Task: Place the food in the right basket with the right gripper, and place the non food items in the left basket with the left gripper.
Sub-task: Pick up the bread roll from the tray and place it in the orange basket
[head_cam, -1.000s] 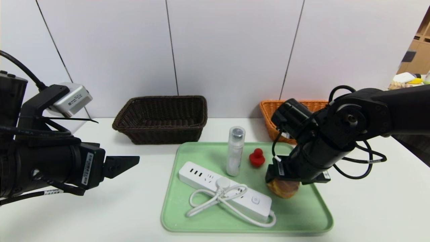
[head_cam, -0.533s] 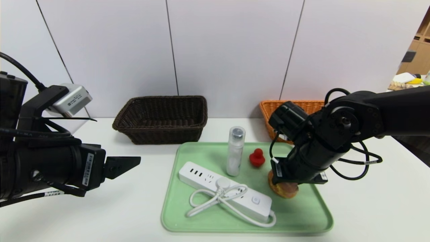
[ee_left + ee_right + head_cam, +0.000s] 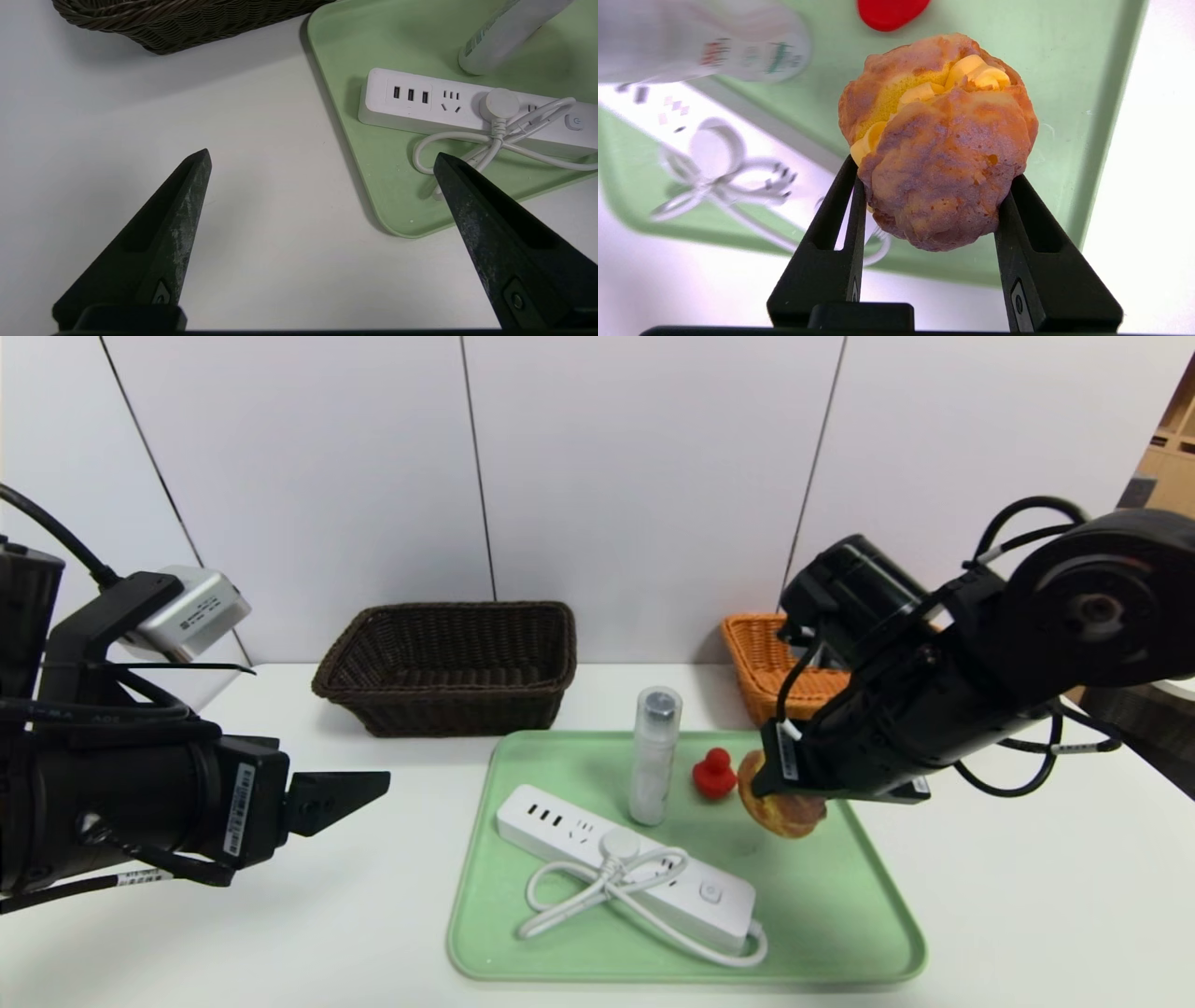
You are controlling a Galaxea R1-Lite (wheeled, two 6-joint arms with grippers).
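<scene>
The bottle (image 3: 752, 51) carries red and green print too blurred to read; the power strip (image 3: 420, 100) shows a power symbol on its switch. The right hand (image 3: 931, 186) grips the bun (image 3: 943, 144) between its fingertips, above the green tray (image 3: 812, 915). The left hand (image 3: 322, 158) is open over the counter (image 3: 261, 196), beside the tray.

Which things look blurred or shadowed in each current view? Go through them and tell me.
Head view: soft grey shading on the wall panels behind the dark brown wicker basket; left wrist view: soft shadow along the green tray's edge, power strip crisp; right wrist view: bun sharp, power strip and clear bottle blurred behind it, white tabletop washed out.
</scene>
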